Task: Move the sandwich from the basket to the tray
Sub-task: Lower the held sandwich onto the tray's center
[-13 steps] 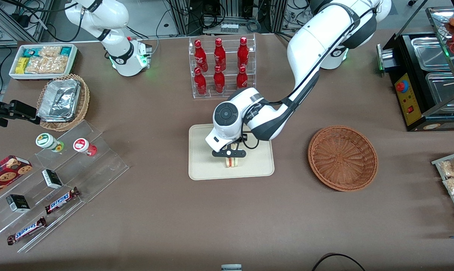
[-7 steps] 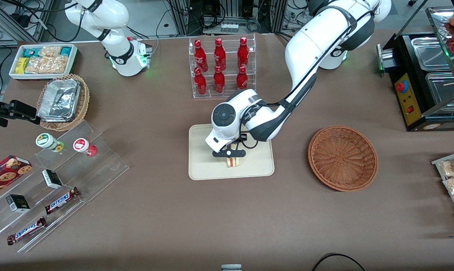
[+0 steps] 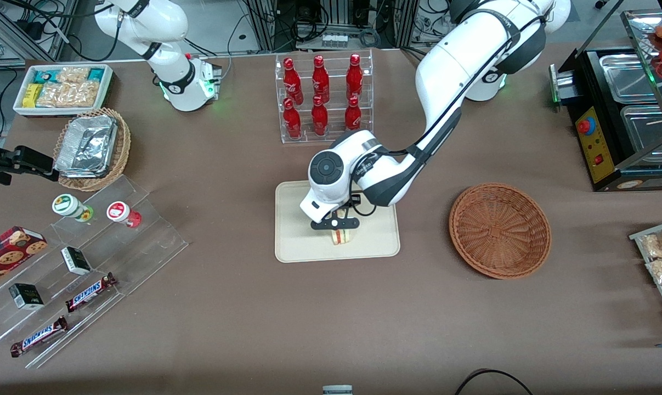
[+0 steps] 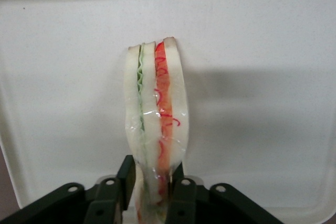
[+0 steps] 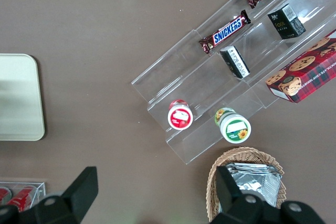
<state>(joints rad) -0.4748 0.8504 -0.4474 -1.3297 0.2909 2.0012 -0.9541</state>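
- The left arm's gripper (image 4: 153,182) has its jaws opening around the sandwich (image 4: 156,124), with the wrapped wedge between them at one end and the bread reaching out above the pads.
- The black fingers (image 4: 126,179) stand at both flat sides of the pale bread; the green filling layer and the red-orange layer run lengthwise between the slices, edge toward the wrist camera.
- In the front view the gripper (image 3: 336,229) hangs low over the tray (image 3: 292,241), with the sandwich (image 3: 340,236) showing just under the black finger bar, over the tray's half nearer the front camera.
- Whether the sandwich touches the tray surface I cannot tell; the wrist view shows a soft shadow of it on the cream surface.
- The reddish-brown wicker basket (image 3: 499,229) sits on the brown table toward the working arm's end, apart from the tray, with nothing in it.
- A clear rack of red bottles (image 3: 322,97) stands farther from the front camera than the tray.
- The tray's rounded corner (image 5: 21,98) also shows in the right wrist view.
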